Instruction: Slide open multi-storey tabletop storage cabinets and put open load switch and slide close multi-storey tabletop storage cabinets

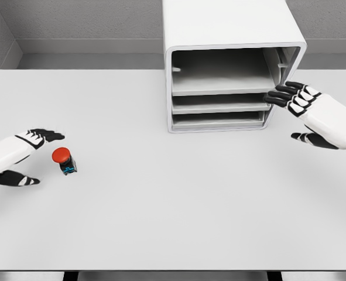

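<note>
A white multi-storey storage cabinet (231,64) stands at the back of the table, right of the middle, its front showing three stacked drawers (219,104). The load switch (64,160), with a red round cap on a small black and blue body, lies on the table at the left. My left hand (29,157) is open just left of the switch, thumb and fingers spread on either side of it, not touching it. My right hand (298,114) is open beside the cabinet's right front edge, fingertips (276,97) at the middle drawer's right end.
The white table (178,205) stretches wide in front of the cabinet. A grey wall runs behind it.
</note>
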